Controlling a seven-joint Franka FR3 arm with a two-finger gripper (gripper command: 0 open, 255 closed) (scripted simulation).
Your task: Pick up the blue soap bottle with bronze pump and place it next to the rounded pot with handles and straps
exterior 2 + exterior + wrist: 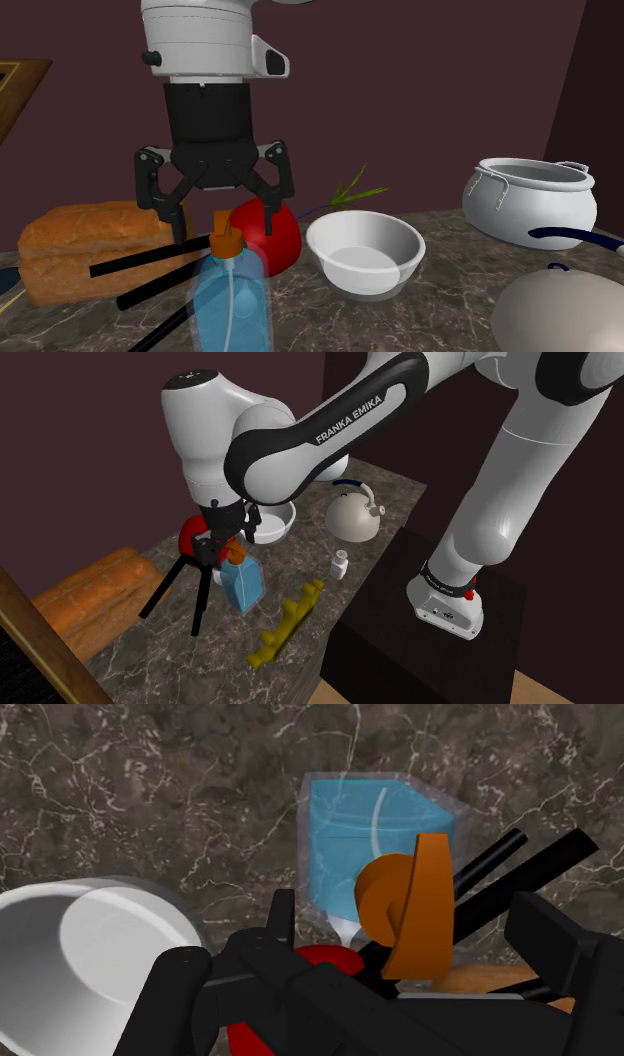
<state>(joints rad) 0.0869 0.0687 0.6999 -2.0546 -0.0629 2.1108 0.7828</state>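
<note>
Just beneath the hand (221,207) stands the soap bottle (232,308).

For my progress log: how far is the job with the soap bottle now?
Nothing looks done yet. In hand: the jaws hang open at the orange pump of the blue soap bottle, not clasping it; it stands on the marble counter. Left: grasp, lift, set it beside the grey pot with handles.
</note>
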